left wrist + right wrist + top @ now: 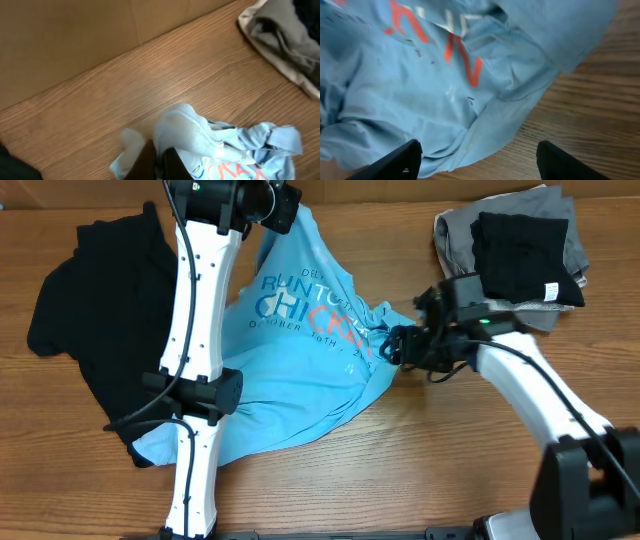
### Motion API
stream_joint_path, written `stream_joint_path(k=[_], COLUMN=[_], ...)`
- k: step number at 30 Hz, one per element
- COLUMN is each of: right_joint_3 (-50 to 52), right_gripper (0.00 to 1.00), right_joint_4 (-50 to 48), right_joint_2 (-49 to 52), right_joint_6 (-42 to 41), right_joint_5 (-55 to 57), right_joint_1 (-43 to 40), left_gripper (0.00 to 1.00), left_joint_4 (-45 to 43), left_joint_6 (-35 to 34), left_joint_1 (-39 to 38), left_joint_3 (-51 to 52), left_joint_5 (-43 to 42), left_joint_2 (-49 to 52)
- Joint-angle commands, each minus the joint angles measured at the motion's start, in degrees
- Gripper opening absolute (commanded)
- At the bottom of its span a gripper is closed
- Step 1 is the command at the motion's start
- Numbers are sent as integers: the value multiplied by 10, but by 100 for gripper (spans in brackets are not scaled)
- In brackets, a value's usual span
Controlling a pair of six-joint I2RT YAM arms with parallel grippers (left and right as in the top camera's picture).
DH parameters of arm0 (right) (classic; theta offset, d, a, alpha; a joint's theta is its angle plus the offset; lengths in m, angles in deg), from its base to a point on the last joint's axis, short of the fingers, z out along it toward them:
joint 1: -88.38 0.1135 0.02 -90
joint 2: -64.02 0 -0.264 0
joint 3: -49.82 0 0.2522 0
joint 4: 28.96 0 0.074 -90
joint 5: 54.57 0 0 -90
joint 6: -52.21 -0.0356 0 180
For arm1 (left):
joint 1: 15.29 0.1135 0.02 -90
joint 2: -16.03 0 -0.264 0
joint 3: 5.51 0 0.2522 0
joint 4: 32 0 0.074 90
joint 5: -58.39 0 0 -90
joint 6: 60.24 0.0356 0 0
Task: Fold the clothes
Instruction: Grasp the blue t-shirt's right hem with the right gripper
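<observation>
While the left gripper [283, 204] holds one end of the light blue T-shirt [300, 370] gathered at the far edge, the overhead view shows the rest of the shirt spread across the middle of the wooden table [420, 470], lettering up. Black garment [85, 310] lies crumpled at the left, beside the shirt. Right gripper [388, 345] sits at the shirt's right edge. A grey and black pile [520, 250] lies at the far right corner. Left wrist view: jaws pressed together, pinching a bunched fold of the shirt above bare wood. Right wrist view: fingers [405, 160] spread wide, low over the shirt's edge, with cloth lying between them, not clamped.
</observation>
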Motion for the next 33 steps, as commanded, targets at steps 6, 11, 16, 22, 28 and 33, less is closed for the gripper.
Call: stream_joint_path(k=[6, 11, 16, 22, 28, 33], right_joint_3=[3, 3, 4, 13, 37, 43], right_gripper=[72, 67, 54, 26, 8, 4], right_joint_4=[-30, -45, -38, -36, -36, -33], right_joint_2=[55, 83, 86, 89, 92, 92], right_joint_6=[-62, -115, -135, -139, -144, -150], right_joint_5=[97, 185, 222, 227, 227, 217], right_joint_1=[76, 130, 151, 154, 154, 153], left_gripper=[4, 4, 4, 4, 4, 4], left_joint_4=[-2, 0, 7, 9, 14, 14], left_joint_6=[-34, -36, -36, -36, -36, -36], left_joint_1=[-1, -1, -1, 0, 0, 0], left_joint_3=[-41, -41, -41, -42, -42, -42], left_joint_5=[-9, -9, -9, -9, -9, -3], left_joint_2=[-14, -21, -21, -21, -25, -31])
